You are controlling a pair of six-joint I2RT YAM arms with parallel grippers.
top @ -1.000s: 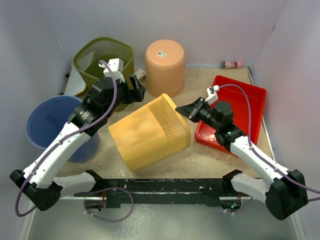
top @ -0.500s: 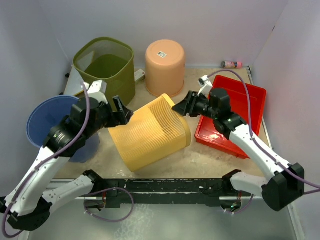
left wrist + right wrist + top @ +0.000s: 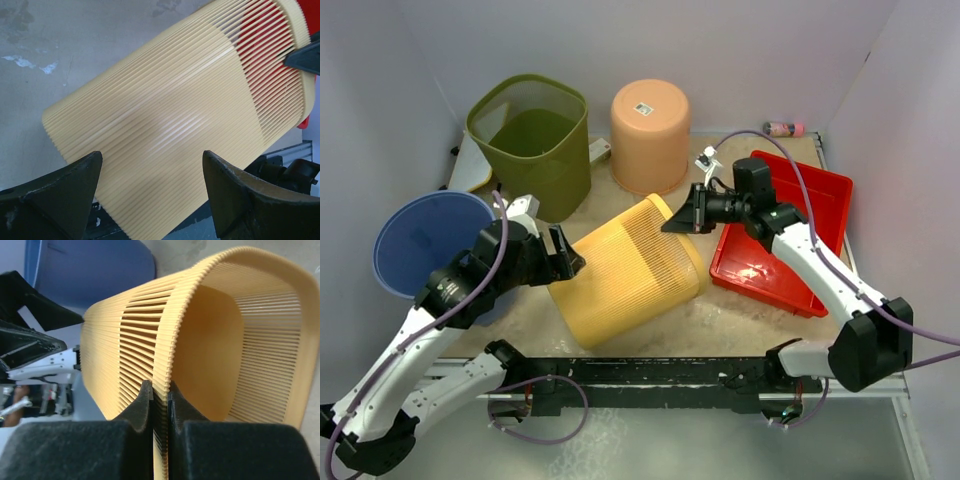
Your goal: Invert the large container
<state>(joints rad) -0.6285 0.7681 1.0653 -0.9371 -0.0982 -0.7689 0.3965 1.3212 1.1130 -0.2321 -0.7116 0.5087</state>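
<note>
The large yellow ribbed container (image 3: pixel 625 270) lies on its side mid-table, with its open mouth toward the far right and its base toward the near left. My right gripper (image 3: pixel 678 220) is shut on the rim of its mouth. In the right wrist view the two fingers (image 3: pixel 145 400) pinch the slatted wall (image 3: pixel 210 350) between them. My left gripper (image 3: pixel 568 258) is open at the container's left side near its base. In the left wrist view its jaws (image 3: pixel 150 160) stand wide apart over the ribbed side (image 3: pixel 175 125), not gripping it.
An olive green bin (image 3: pixel 535 140) and an upturned peach bucket (image 3: pixel 650 130) stand at the back. A blue bucket (image 3: pixel 425 240) is at the left, under my left arm. A red tray (image 3: pixel 790 230) lies to the right. A small pink bottle (image 3: pixel 783 129) sits at the back right.
My left arm swung from beside the green bin down to the container's base end. My right gripper stayed at the container's rim.
</note>
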